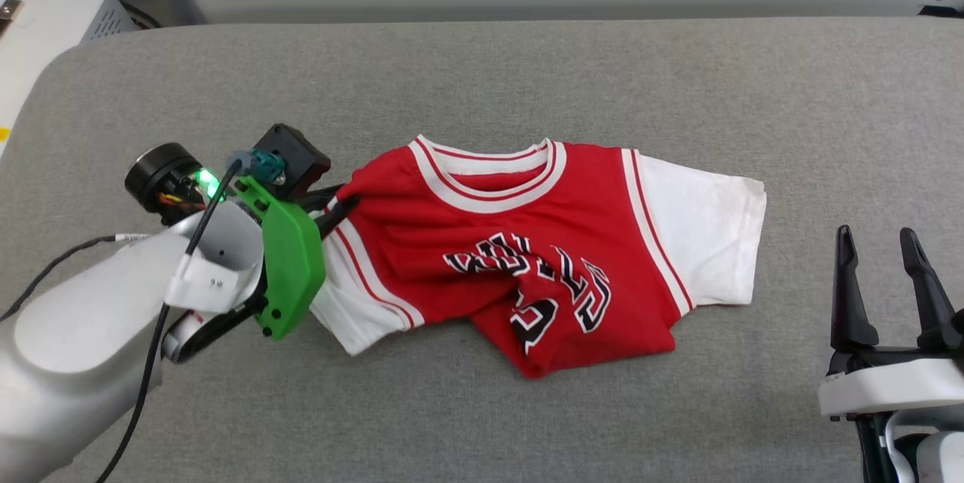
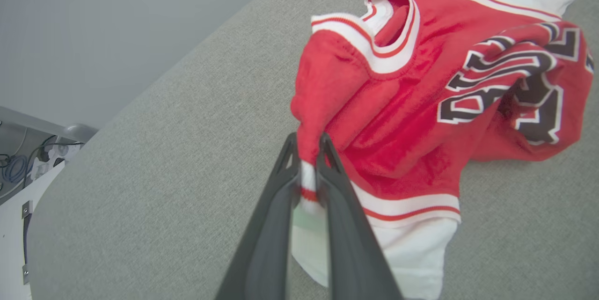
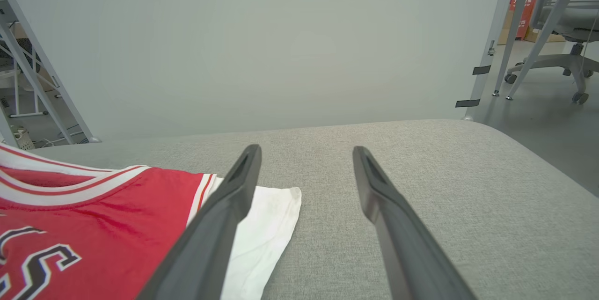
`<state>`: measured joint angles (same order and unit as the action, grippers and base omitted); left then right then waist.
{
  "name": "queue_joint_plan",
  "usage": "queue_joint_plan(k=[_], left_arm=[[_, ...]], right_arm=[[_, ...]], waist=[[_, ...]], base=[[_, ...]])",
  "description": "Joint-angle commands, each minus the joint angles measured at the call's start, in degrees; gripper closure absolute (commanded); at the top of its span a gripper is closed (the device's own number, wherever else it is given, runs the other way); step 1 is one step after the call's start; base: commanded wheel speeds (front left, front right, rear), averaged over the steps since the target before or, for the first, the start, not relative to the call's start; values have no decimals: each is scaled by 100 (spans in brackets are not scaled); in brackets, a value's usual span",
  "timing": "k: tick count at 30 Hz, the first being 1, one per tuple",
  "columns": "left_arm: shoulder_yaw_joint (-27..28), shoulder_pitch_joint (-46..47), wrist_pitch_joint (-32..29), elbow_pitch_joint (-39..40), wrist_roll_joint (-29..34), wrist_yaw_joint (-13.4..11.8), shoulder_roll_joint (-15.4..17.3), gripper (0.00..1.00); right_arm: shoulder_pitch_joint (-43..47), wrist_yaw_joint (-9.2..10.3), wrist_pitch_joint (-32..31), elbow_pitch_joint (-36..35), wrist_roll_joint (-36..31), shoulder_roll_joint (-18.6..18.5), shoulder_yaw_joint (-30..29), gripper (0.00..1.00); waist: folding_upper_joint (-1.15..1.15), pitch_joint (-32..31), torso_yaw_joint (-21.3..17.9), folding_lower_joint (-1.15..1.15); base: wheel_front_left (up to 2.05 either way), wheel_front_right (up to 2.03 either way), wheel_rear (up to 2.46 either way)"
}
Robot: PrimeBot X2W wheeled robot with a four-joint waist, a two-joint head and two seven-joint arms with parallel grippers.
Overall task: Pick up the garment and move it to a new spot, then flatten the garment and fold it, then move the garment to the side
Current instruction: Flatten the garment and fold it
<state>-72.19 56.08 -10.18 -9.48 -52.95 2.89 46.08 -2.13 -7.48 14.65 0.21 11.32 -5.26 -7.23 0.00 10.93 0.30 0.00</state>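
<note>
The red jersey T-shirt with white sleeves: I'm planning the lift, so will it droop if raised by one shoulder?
Probably floppy: the red jersey T-shirt lies creased and bunched. Likely light: the left gripper, pinching only the sleeve seam, tents the cloth.

One high view, two low ones, all showing at least part of the red jersey (image 1: pixel 602 197).
The head camera looks steeply down from the near edge over the whole grey padded table (image 1: pixel 482 68). The left wrist camera sits close at the left, facing right along the left gripper (image 2: pixel 307 140). The right wrist camera lies low, near right, facing the far wall (image 3: pixel 299 33).
</note>
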Motion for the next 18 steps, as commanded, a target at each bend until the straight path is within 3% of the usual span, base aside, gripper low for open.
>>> queue_joint_plan(k=[1,4,10,18], left_arm=[[6,-131,-17,176,13,-132,139,100],[21,-253,-53,611,9,-372,366,100],[73,-210,-78,883,116,-602,554,100],[141,221,-19,-36,331,-398,159,100]], right_arm=[[82,-1,34,-15,-39,29,-13,0],[138,-1,34,-49,-50,47,-21,0],[19,-1,34,-128,-45,48,86,0],[-299,-1,35,-227,-29,48,137,0]], waist=[[0,-227,213,0],[0,-245,237,0],[0,-56,48,0],[0,546,-390,0]], base=[[0,0,0],[0,0,0],[0,0,0],[0,0,0]])
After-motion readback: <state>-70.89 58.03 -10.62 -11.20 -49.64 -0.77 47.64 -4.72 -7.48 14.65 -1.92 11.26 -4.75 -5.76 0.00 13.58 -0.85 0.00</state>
